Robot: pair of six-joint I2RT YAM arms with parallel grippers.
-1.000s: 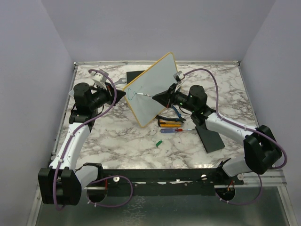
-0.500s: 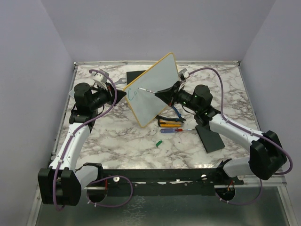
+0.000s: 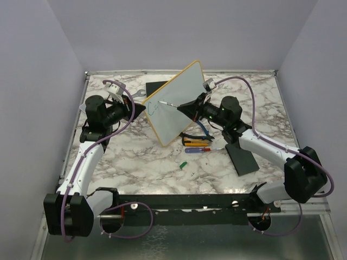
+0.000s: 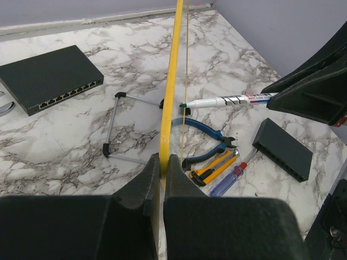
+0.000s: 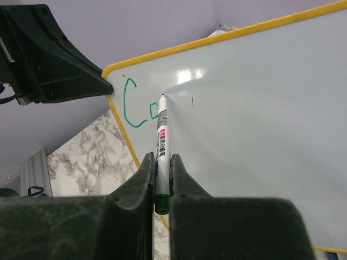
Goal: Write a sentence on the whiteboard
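Observation:
The whiteboard [image 3: 176, 100], white with a yellow rim, stands tilted on edge at mid-table. My left gripper [image 3: 142, 108] is shut on its left rim [image 4: 172, 81], both fingers [image 4: 161, 165] pinching the yellow edge. My right gripper [image 3: 182, 109] is shut on a white marker [image 5: 161, 135], gripped near its green tail [image 5: 160, 162]. The marker's tip touches the board's upper left. Of the sentence [image 5: 133, 105], only a green "C" and the start of a second letter show beside the tip. The left wrist view shows the marker [image 4: 227, 101] meeting the board from the right.
A black network switch [image 4: 49, 78] and a wire stand [image 4: 127, 127] lie behind the board. In front lie blue pliers [image 4: 209, 130], a yellow utility knife [image 4: 214, 168], a screwdriver [image 4: 230, 179], a green cap [image 3: 183, 164] and a black box [image 3: 241, 157].
The marker tip has moved up and right on the board; the green writing now shows a "C" and part of another letter. The left arm has stayed still.

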